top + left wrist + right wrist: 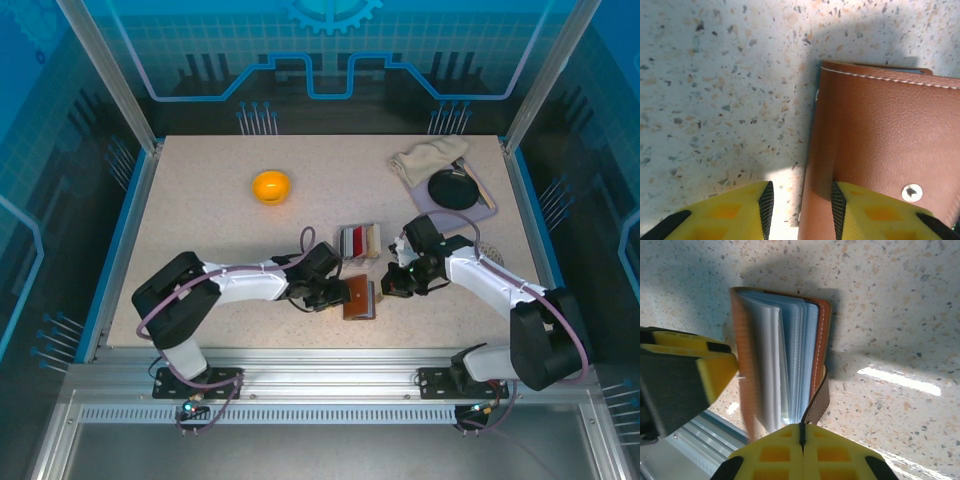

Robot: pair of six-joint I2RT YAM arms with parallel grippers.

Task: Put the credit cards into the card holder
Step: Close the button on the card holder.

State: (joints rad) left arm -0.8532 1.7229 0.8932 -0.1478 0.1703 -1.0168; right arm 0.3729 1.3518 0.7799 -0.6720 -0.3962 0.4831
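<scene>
The right pincer (pixel 802 432) has its jaws pressed together on the snap tab (pixel 817 400) of the card holder (pixel 790 350), which lies just ahead of it with its grey-blue pockets fanned. The left pincer (pixel 800 200) stands apart, one finger over the leather cover and the other over bare table (pixel 715 100) (the cover's edge lies in the gap). The credit cards (pixel 357 241) sit in a clear tray (pixel 374 232) beyond both pincers.

Grained matt leather card holder (pixel 890 135)
</scene>
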